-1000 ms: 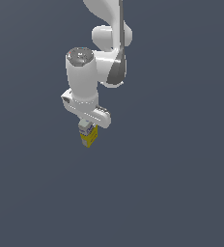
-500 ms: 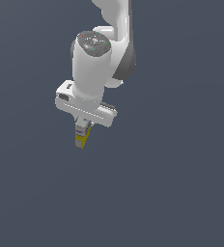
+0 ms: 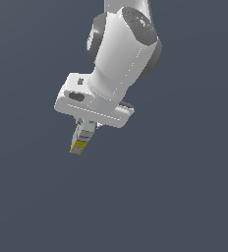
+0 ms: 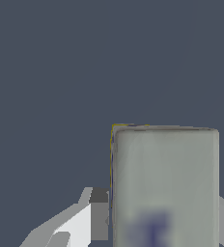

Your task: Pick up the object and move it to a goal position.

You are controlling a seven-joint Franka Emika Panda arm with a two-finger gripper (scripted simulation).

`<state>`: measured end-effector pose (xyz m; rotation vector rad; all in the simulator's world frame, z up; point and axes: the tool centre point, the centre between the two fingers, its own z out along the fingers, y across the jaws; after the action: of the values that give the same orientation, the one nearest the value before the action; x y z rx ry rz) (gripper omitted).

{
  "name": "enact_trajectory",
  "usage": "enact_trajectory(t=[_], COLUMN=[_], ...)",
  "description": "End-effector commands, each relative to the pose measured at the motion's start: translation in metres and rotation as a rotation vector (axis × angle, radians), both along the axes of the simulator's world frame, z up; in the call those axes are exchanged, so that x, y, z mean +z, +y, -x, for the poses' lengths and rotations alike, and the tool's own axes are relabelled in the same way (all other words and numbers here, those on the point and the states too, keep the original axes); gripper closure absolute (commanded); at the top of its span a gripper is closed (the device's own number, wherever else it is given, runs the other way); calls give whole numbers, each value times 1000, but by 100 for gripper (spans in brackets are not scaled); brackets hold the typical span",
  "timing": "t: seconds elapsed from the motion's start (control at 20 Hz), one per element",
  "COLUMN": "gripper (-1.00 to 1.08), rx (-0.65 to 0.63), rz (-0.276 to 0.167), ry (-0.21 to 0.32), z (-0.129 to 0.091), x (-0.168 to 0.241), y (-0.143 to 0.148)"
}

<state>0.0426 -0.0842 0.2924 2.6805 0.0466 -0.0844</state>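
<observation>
Arm: white Franka Panda arm leans down from the top of the exterior view, wrist tilted, so the hand points down and towards the exterior view's left.

Gripper: white two-finger gripper is closed on the object; one grey-tipped finger lies flat against the carton's side in the wrist view, the opposite finger shows only as a sliver at the frame edge.

Object: small rectangular carton with yellow lower end, pale grey-white face and blurred blue print hangs below the hand, clamped by its upper part, yellow end lowest. It follows the tilt of the wrist, not upright.

Grip rationale: pinching the broad faces near the top leaves the lower end free, probably so it can be set down without the fingers meeting a surface.

Surroundings: plain dark grey-blue background; no support surface or goal marker can be made out, so the carton appears carried in the air.

Stage (judgement): pick looks done, transport to goal under way; distance remaining cannot be told.

Risk: tilted hold with a shallow pinch could let the carton swivel.
</observation>
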Motion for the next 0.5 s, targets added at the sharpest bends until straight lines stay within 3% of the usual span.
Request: enact_trajectory(t=[0.0, 0.45], gripper=[108, 108], rx=[70, 344], rz=[50, 236], ry=[23, 112], z=[-12, -54], x=[14, 58], y=[10, 61])
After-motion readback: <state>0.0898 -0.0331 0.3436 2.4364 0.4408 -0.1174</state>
